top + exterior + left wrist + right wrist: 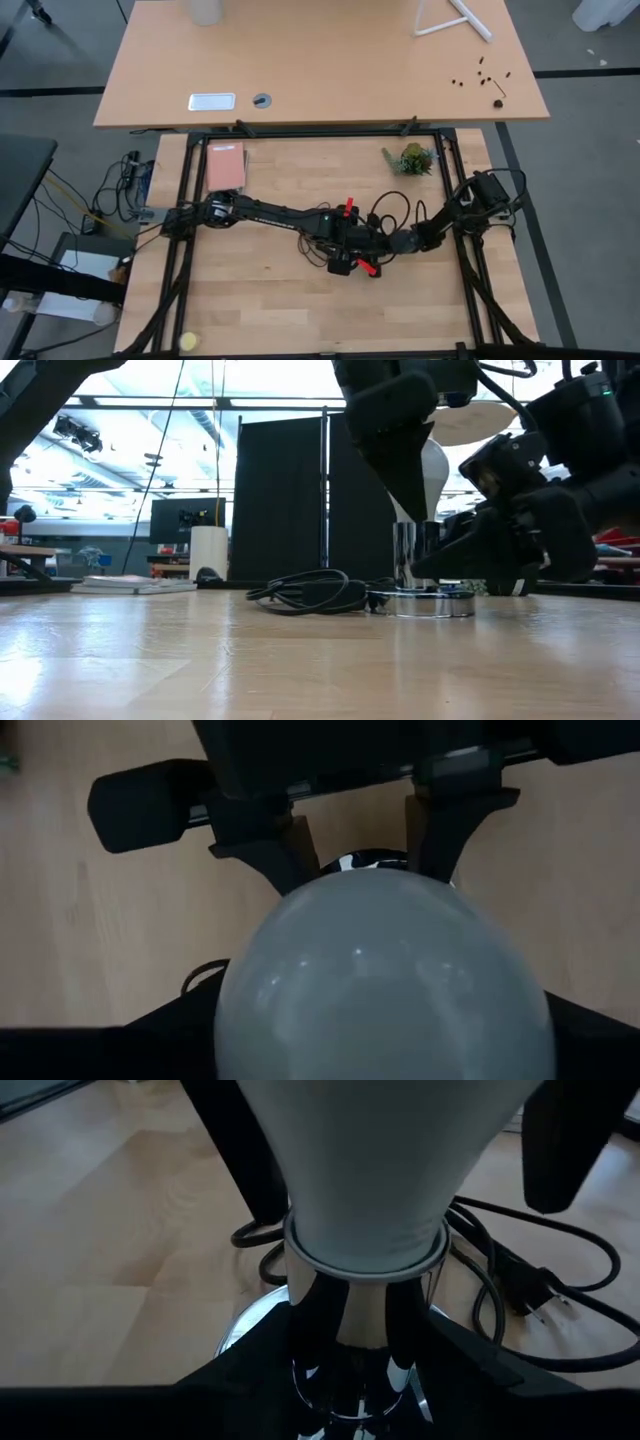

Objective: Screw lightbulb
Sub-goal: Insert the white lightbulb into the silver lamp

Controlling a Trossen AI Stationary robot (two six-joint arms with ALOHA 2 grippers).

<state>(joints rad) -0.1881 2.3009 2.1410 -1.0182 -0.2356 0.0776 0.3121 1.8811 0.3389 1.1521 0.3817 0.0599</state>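
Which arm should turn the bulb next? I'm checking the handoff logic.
Probably the left: its gripper comes down from above around the lightbulb, which stands upright in the socket. The right gripper sits low at the socket, seemingly steadying it.

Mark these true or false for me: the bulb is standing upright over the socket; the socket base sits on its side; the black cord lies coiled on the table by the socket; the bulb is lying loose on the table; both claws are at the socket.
1. The lightbulb stands upright over the socket. True.
2. The socket base sits on its side. False: the silvery disc lies flat on the table.
3. The black cord lies coiled by the socket. True.
4. The bulb lies loose on the table. False: it is up in the socket.
5. Both claws are at the socket. True: left claw and right claw meet there.
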